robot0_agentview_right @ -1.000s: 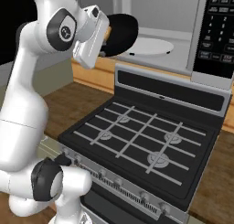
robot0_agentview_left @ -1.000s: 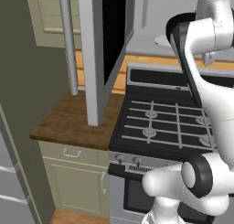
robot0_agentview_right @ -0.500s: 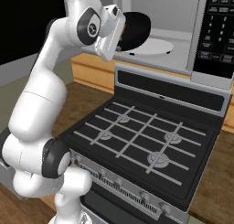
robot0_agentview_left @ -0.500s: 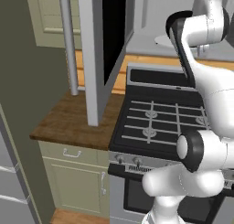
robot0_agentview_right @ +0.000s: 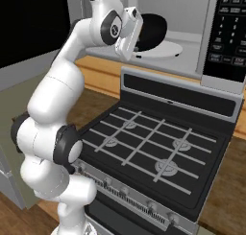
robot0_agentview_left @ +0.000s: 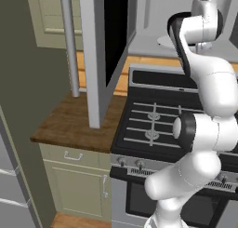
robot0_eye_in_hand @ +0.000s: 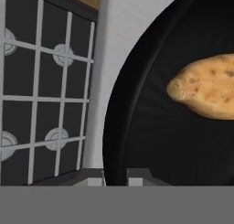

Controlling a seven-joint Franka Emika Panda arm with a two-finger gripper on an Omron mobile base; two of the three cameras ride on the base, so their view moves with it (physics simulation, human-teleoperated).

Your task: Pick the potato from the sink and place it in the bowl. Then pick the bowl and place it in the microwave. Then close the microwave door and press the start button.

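My gripper (robot0_eye_in_hand: 116, 176) is shut on the thick rim of the black bowl (robot0_eye_in_hand: 151, 127). The orange-tan potato (robot0_eye_in_hand: 208, 88) lies inside the bowl. In the right base view the gripper (robot0_agentview_right: 138, 37) holds the bowl (robot0_agentview_right: 153, 31) tilted just above the white turntable (robot0_agentview_right: 168, 49), inside the open microwave (robot0_agentview_right: 185, 8). The keypad (robot0_agentview_right: 230, 28) is on the microwave's right front. The microwave door (robot0_agentview_left: 95, 59) stands swung wide open to the left, with its silver bar handle (robot0_agentview_left: 69, 41) facing out. The sink is out of view.
The black gas stove (robot0_agentview_right: 153, 143) with its grates lies directly under the microwave and below the arm. A wooden counter (robot0_agentview_left: 74, 122) sits left of the stove, under the open door. Olive cabinets (robot0_agentview_left: 49, 13) hang behind the door.
The arm has stretched up and carried the bowl to the right, from the door side into the microwave cavity over the turntable. The grip has stayed the same.
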